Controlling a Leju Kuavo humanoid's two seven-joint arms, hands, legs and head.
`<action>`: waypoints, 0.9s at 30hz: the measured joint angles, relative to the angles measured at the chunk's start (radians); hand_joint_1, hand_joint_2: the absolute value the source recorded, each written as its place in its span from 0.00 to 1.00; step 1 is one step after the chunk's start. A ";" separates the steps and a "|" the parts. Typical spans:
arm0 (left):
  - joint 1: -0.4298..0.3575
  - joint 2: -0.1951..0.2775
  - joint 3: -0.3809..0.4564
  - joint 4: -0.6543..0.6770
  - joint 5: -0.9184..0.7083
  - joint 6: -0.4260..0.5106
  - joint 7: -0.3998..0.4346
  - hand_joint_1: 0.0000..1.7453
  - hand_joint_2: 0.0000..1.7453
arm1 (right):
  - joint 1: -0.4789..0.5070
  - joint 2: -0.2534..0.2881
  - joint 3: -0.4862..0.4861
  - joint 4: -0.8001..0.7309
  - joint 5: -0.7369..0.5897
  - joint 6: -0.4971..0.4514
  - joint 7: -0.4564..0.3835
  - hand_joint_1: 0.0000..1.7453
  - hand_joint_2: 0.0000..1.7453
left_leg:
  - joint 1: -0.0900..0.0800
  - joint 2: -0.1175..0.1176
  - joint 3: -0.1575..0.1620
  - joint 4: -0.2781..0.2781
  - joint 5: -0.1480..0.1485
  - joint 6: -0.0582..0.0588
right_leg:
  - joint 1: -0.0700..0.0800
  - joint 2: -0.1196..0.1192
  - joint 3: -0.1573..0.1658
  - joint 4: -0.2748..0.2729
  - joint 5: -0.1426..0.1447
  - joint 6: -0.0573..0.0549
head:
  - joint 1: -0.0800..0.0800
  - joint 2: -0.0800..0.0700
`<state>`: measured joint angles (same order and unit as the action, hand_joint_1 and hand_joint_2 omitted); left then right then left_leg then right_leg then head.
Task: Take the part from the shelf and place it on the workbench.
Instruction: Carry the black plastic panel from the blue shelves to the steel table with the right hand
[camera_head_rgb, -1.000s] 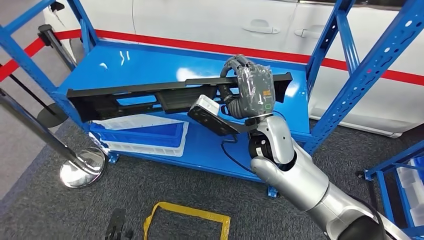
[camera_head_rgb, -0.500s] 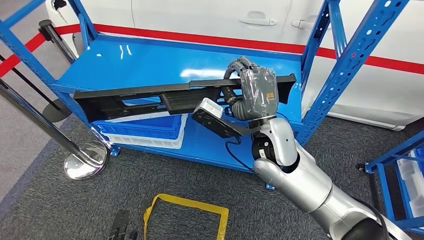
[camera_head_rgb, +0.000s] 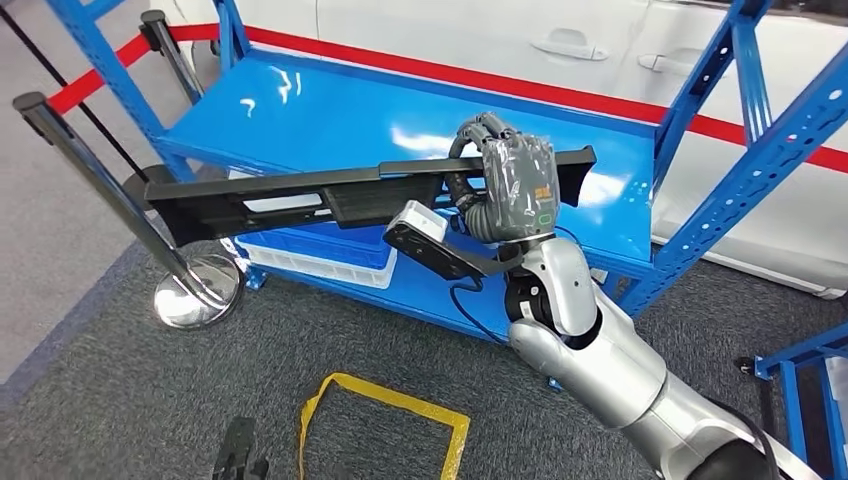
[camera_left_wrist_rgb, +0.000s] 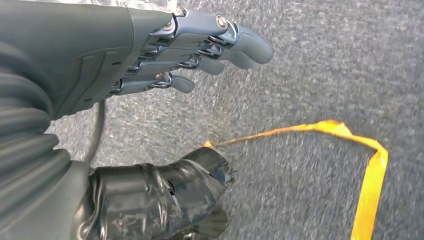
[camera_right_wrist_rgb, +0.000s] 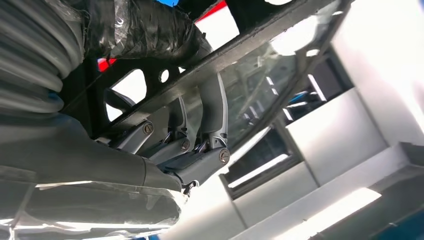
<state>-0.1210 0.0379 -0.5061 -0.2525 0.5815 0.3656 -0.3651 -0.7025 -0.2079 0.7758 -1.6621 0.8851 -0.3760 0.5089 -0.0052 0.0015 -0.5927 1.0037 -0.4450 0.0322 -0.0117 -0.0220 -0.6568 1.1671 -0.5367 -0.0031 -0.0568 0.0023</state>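
The whole view has swung since a second ago: your camera turned, so the shelf and the chrome post have slid across the picture, while the part sits at the same spot in your right hand. It is off the shelf and held in the air in front of the blue deck.

The part is a long black plastic strip with cut-outs. Its long axis runs from about nine o'clock to three o'clock, the three o'clock end a touch higher. Your right hand is wrapped over the top edge close to that three o'clock end, fingers hooked through the frame in the wrist view.

I'd judge it light and fairly stiff, though that long free end toward nine o'clock will want to droop and swing. A hold nearer the middle would balance it better; as it is, turn slowly. The free tip hangs near the chrome post, so mind it.

Your left hand hangs over the grey carpet, holding nothing, fingers loosely extended, near yellow tape.
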 joint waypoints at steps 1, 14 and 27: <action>-0.001 0.000 -0.002 0.000 0.000 -0.001 -0.002 0.00 1.00 | 0.001 -0.001 0.000 -0.001 0.001 0.003 -0.001 1.00 1.00 | 0.000 -0.008 -0.001 0.001 0.001 0.004 | 0.001 0.011 -0.032 0.066 -0.029 0.000 | 0.002 0.000; -0.005 0.001 -0.013 0.000 -0.007 -0.010 -0.018 0.00 1.00 | -0.003 -0.011 -0.001 -0.024 0.027 0.045 0.004 1.00 1.00 | 0.012 -0.075 -0.064 0.092 -0.035 -0.036 | -0.010 0.050 0.028 -0.097 0.081 -0.014 | -0.004 0.000; -0.011 0.004 -0.030 0.000 -0.019 -0.037 -0.020 0.00 1.00 | -0.006 -0.015 -0.001 -0.054 0.052 0.052 0.004 1.00 1.00 | -0.001 0.029 -0.046 0.026 0.015 -0.022 | 0.002 -0.080 0.050 -0.108 0.067 0.005 | -0.008 0.000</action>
<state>-0.1325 0.0415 -0.5357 -0.2525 0.5627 0.3287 -0.3852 -0.7081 -0.2234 0.7748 -1.7162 0.9376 -0.3243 0.5134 -0.0066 0.0301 -0.6385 1.0296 -0.4299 0.0099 -0.0097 -0.1019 -0.6071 1.0592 -0.4697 0.0021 -0.0652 0.0023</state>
